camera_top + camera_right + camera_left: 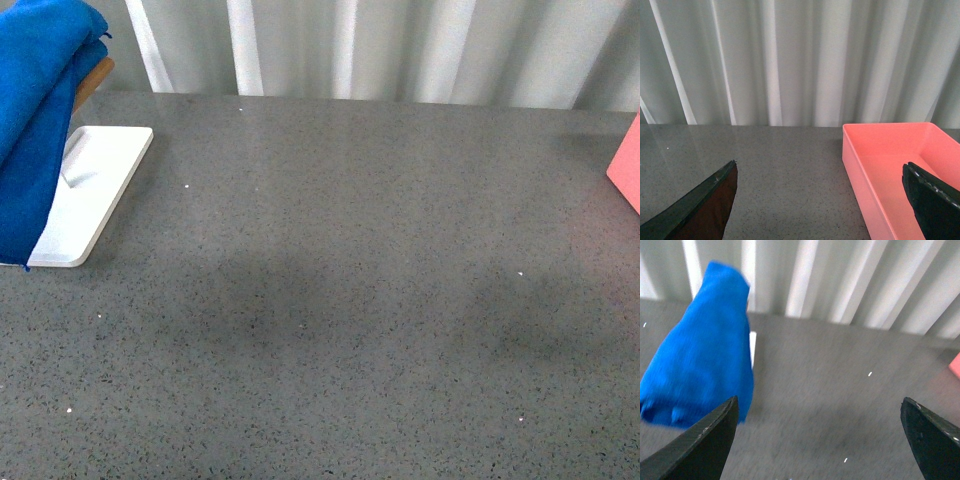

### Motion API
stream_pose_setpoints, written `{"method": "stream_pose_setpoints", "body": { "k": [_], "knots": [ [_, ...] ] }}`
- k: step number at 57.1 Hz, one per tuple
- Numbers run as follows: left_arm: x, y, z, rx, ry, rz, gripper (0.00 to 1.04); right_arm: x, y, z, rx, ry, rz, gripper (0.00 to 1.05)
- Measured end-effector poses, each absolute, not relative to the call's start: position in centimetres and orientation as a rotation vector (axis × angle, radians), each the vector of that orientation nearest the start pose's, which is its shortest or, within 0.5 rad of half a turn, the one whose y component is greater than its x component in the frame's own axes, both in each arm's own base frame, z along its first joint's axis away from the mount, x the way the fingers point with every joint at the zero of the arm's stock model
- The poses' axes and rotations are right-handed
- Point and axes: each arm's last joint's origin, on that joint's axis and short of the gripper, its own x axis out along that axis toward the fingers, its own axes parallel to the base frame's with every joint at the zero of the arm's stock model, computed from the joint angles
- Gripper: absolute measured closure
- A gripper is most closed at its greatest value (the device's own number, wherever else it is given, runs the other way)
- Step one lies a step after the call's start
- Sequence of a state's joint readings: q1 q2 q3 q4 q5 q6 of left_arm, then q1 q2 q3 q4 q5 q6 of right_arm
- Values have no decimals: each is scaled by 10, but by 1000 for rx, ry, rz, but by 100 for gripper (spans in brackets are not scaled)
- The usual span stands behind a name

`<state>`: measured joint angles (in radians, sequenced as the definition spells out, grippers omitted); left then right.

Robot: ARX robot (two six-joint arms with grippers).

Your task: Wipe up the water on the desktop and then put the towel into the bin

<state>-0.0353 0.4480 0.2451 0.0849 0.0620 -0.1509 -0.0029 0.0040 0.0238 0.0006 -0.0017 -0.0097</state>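
Observation:
The bright blue towel (35, 110) hangs folded over a wooden bar of a rack at the far left of the dark grey speckled desktop (340, 300). It also shows in the left wrist view (702, 355), hanging beyond and to one side of my left gripper (820, 440), which is open and empty above the desktop. My right gripper (820, 200) is open and empty, with the pink bin (890, 165) just beyond it. The bin's corner shows at the right edge of the front view (628, 165). Neither arm shows in the front view. I cannot make out water on the desktop.
The rack's white rectangular base (95, 195) lies on the desktop under the towel. A wall of white and grey vertical panels (380, 50) stands behind the desktop's far edge.

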Motion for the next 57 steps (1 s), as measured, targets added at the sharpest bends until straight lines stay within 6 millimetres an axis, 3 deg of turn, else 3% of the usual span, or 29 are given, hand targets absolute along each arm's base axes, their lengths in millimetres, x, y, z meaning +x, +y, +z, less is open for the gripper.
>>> {"method": "stream_pose_setpoints", "body": {
  "k": [3,10,13,25,33,45,57],
  "knots": [
    [148,-7,234,-132,75,-91,7,96,0,172,-10,-21,-1,7],
    [189,-8,256,-111,61,-103,7,96,0,171,-10,-20,-1,7],
    [221,-7,260,-82,109,-104,7,96,0,171,-10,-20,-1,7],
    [325,2,259,51,347,-69,7,96,0,172,-10,-21,-1,7],
    [386,27,253,129,591,-23,7,96,0,171,-10,-20,-2,7],
    [418,63,263,180,765,37,7,96,0,172,-10,-21,-1,7],
    [436,76,248,120,847,41,7,96,0,171,-10,-20,-1,7]
  ]
}}
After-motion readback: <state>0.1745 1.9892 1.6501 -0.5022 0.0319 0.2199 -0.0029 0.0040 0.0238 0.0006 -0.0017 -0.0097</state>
